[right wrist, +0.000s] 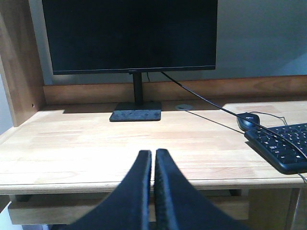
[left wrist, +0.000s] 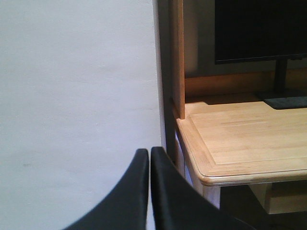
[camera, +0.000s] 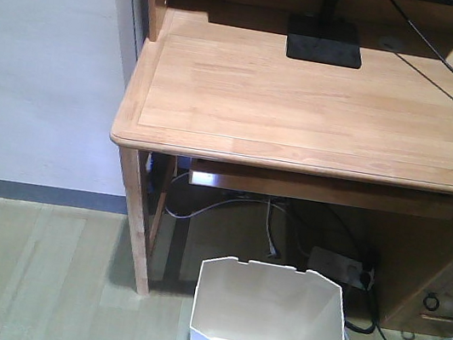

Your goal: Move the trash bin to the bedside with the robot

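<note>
The white trash bin stands empty on the floor in front of the wooden desk, at the bottom middle of the front view, its notched rim facing up. My left gripper is shut with nothing in it, held in the air beside the desk's left corner and facing the pale wall. My right gripper is also shut and empty, level with the desk's front edge and pointing at the monitor. Neither gripper appears in the front view. The bedside is out of view.
The light wooden desk carries a monitor on a black stand, a mouse and a keyboard. Cables and a power strip lie under the desk. A drawer unit stands at the right.
</note>
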Tool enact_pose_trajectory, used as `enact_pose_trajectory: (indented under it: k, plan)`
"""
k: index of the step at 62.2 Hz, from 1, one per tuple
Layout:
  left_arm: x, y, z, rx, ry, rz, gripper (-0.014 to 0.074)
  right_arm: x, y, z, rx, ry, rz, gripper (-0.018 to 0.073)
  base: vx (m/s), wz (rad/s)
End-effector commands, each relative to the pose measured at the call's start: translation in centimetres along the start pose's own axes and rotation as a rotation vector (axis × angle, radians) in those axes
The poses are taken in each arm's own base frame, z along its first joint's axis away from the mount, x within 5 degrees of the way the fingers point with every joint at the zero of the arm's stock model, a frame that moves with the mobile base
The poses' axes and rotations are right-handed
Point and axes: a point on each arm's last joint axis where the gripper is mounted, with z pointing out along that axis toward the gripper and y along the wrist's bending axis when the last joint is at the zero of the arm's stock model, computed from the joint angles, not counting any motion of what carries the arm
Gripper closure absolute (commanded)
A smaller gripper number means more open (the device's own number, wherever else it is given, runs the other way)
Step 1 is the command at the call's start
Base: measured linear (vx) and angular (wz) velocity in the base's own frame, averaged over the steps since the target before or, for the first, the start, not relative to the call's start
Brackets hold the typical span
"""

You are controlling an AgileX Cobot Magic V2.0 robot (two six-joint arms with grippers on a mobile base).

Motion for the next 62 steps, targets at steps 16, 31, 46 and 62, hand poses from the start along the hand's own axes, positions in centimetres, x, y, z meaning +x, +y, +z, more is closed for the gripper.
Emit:
enact_pose_trajectory:
  k: [16,31,46,62]
  plan:
    - [-0.36,-0.04,-0.08,0.007,-0.077,-0.023,0.0603,-0.73,0.02,-0.12,-0.002,-0.088,-0.004,0.0568,0.0,0.0]
    - [-0.36,-0.04,-0.08,0.007,-0.077,-0.023,0.0603,-0.73,0.02,-0.12,-0.002,-0.088,-0.004,0.0568,0.0,0.0]
    - [-0.36,-0.04,-0.08,0.007,-0.077,-0.023,0.0603,-0.73,0.02,-0.12,-0.002,-0.088,-0.004,0.0568,0.0,0.0]
    - [-0.36,-0.04,-0.08,0.007,-0.077,-0.023,0.0603,-0.73,0.02,-0.12,-0.002,-0.088,-0.004,0.0568,0.0,0.0]
